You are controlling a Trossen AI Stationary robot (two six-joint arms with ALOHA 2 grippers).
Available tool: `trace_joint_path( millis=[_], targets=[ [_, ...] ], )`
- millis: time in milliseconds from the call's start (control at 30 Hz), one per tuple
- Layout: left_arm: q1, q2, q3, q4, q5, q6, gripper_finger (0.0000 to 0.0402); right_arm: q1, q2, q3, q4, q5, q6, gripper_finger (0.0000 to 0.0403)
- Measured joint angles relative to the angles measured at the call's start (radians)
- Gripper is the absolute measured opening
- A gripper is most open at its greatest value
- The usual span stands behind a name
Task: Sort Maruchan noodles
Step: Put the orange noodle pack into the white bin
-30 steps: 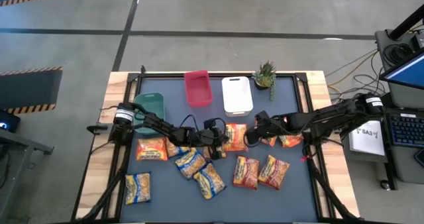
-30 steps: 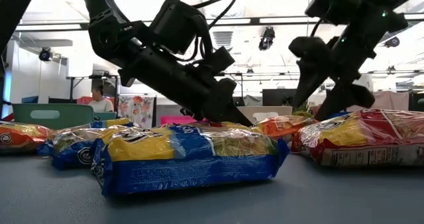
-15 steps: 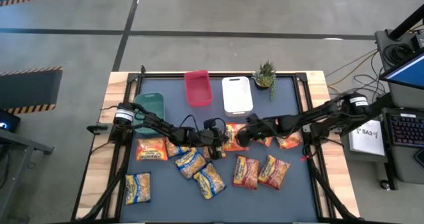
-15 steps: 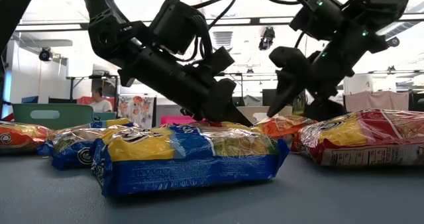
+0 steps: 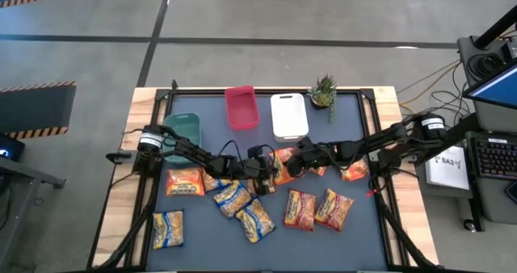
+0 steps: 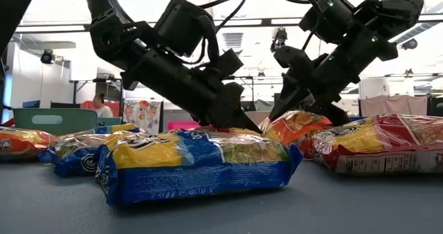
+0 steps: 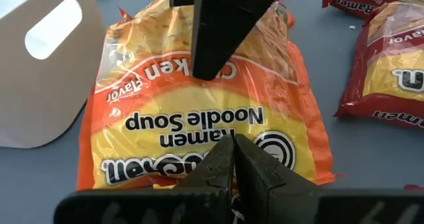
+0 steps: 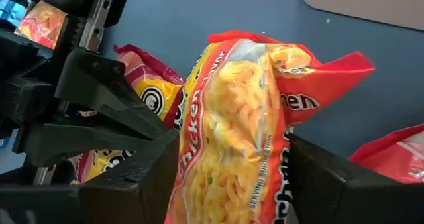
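The fingers [image 8: 132, 177] of the right gripper [image 8: 228, 177] now stand on either side of an orange packet [image 8: 245, 138], its middle buckled up between them; a second ago they were spread somewhat wider and a little to the right, already over the pile. We read this as a grip being taken, the fingers closing on the packet rather than fully clamped. The left gripper [image 7: 232, 159] has not moved: its fingers are pressed together, the tips bearing down on the near end of the same orange packet, which lies label-up on the mat [image 5: 363, 233] just beside the white bin [image 5: 288, 115].

In the high view the right gripper [image 5: 297, 161] has travelled left to meet the left gripper [image 5: 266, 170] at mid-table, in front of the white bin. The red bin [image 5: 241, 107] and green bin [image 5: 182, 132] stand to the left of it along the far edge.

The remaining packets are unsorted. Yellow-and-blue packets [image 5: 234, 199] lie front left, red-orange packets [image 5: 300, 210] front right, and one more orange packet [image 5: 184, 181] sits left of the arms.

We judge that the sort is at an early stage: no packet shows in any bin. With the packet now between the right fingers, the left tip pinning its end would need to lift away before a clean pick-up.
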Motion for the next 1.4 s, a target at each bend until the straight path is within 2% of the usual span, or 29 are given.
trace_joint_path(
  millis=[467, 767, 1100, 1400],
  targets=[
    [0.0, 0.0, 0.0, 0.001, 0.0, 0.001, 0.0, 0.001, 0.0, 0.001, 0.009, -0.004, -0.003, 0.0136],
    [-0.002, -0.035, -0.002, -0.026, 0.0, 0.027, 0.0, 0.003, -0.011, 0.003, 0.009, -0.001, -0.018, 0.0126],
    [-0.004, -0.19, -0.003, -0.201, -0.01, 0.097, 0.0, 0.004, -0.031, 0.007, 0.011, 0.0, -0.057, 0.0118],
    [-0.007, -0.422, -0.009, -0.348, -0.032, 0.174, 0.0, 0.003, -0.047, 0.007, 0.032, 0.007, -0.067, 0.0117]
  ],
)
